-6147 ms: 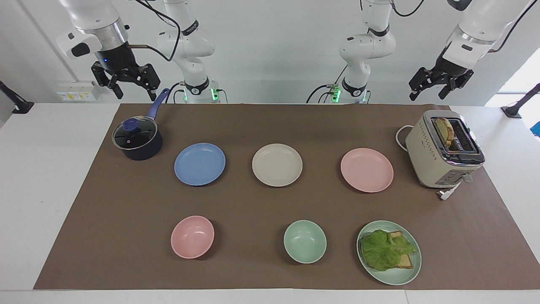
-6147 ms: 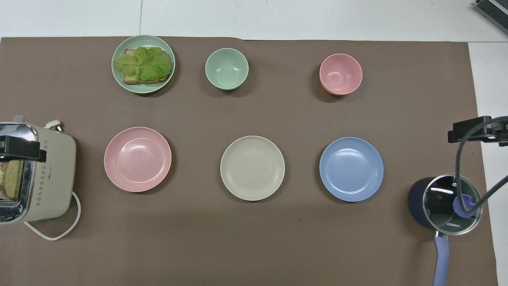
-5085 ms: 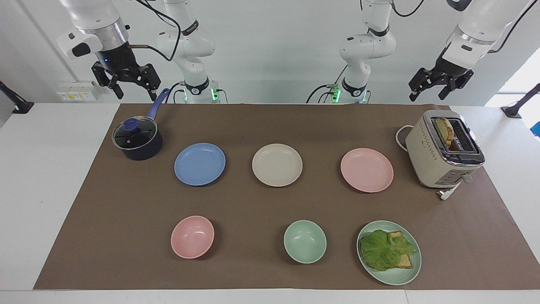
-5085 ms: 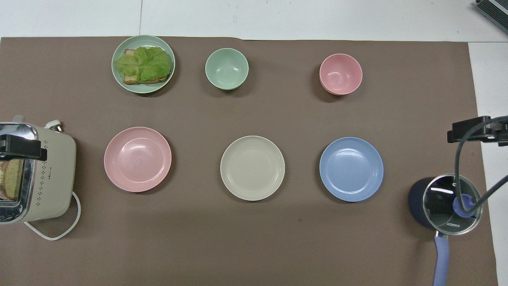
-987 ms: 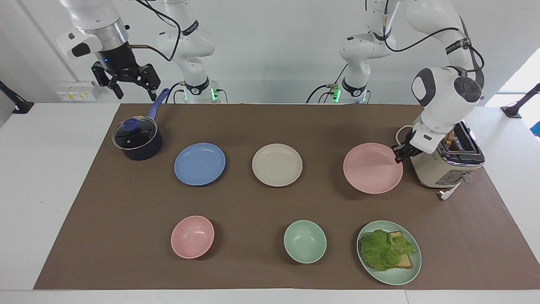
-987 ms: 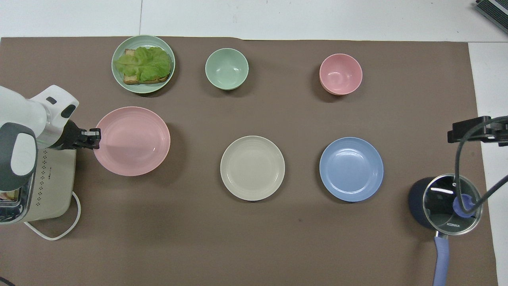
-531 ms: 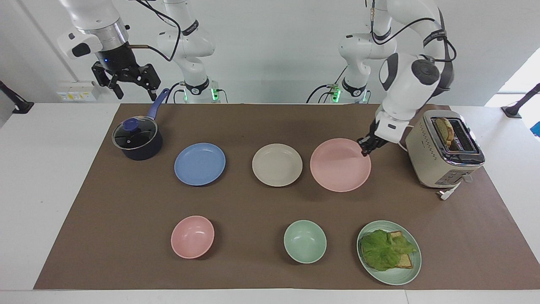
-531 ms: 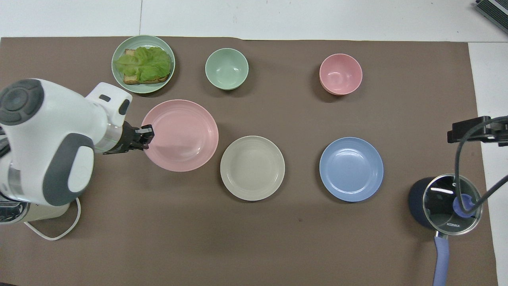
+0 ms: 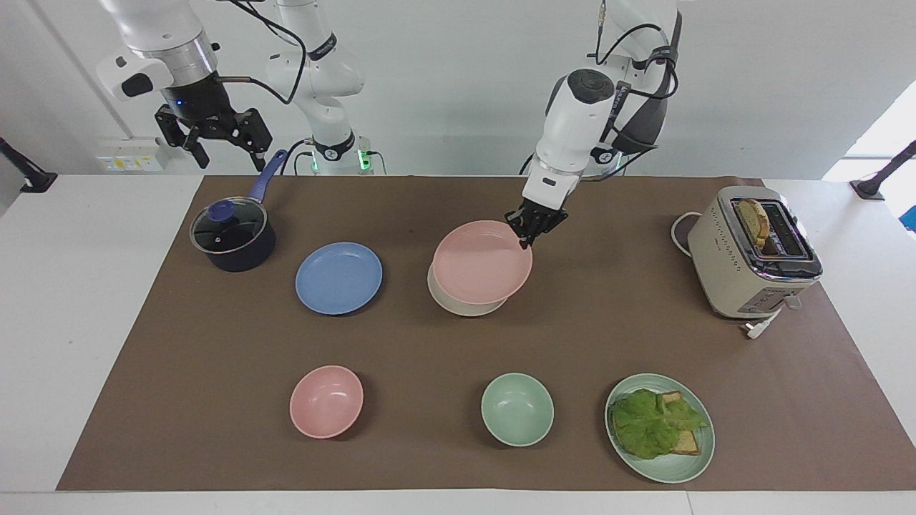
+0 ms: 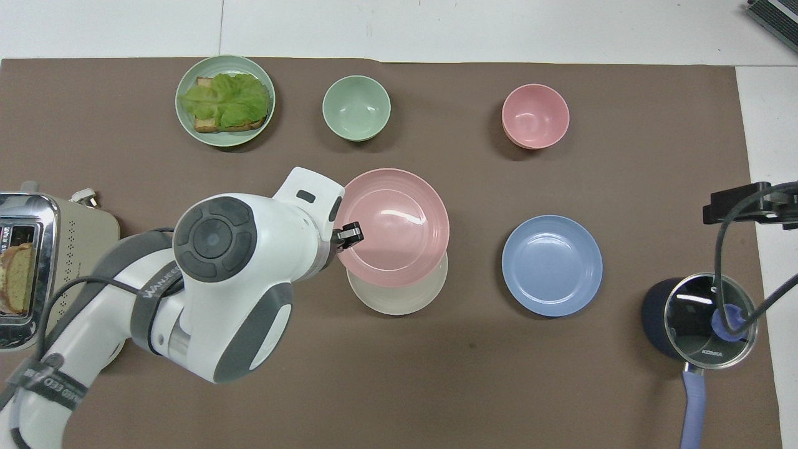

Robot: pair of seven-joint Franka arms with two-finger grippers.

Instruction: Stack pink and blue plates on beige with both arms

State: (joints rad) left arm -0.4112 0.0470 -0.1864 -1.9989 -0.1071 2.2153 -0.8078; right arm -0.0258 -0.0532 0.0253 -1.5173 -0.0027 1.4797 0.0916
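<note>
In the facing view, the left hand (image 9: 531, 230) is closed on the rim of the pink plate (image 9: 481, 262) and holds it in the air over the beige plate (image 9: 458, 306). The pink plate covers most of the beige one, and it seems not yet set down, because a part of the beige rim shows under it. The blue plate (image 9: 338, 277) lies flat on the brown mat (image 9: 444, 343), beside the beige plate toward the right arm's end of the table. The right hand (image 9: 215, 139) hangs open above the dark pot (image 9: 232, 238) and waits. So the first plate is almost delivered; it is left to lower and release it, and the blue plate is not yet touched.

In the overhead view, the left hand (image 10: 349, 236) grips the pink plate (image 10: 394, 227) at the edge that points to the left arm's end. The beige plate (image 10: 399, 300) shows only as a crescent on the side nearer to the robots. The blue plate (image 10: 552, 265) rests alone between the beige plate and the pot (image 10: 698, 318).

The table (image 10: 499, 28) is white and the mat covers most of it. The mat also carries a toaster (image 9: 751, 254), a pink bowl (image 9: 326, 400), a green bowl (image 9: 517, 409) and a green plate (image 9: 683, 465) with bread and lettuce. The wall (image 9: 444, 71) where the robots stand is plain and pale
</note>
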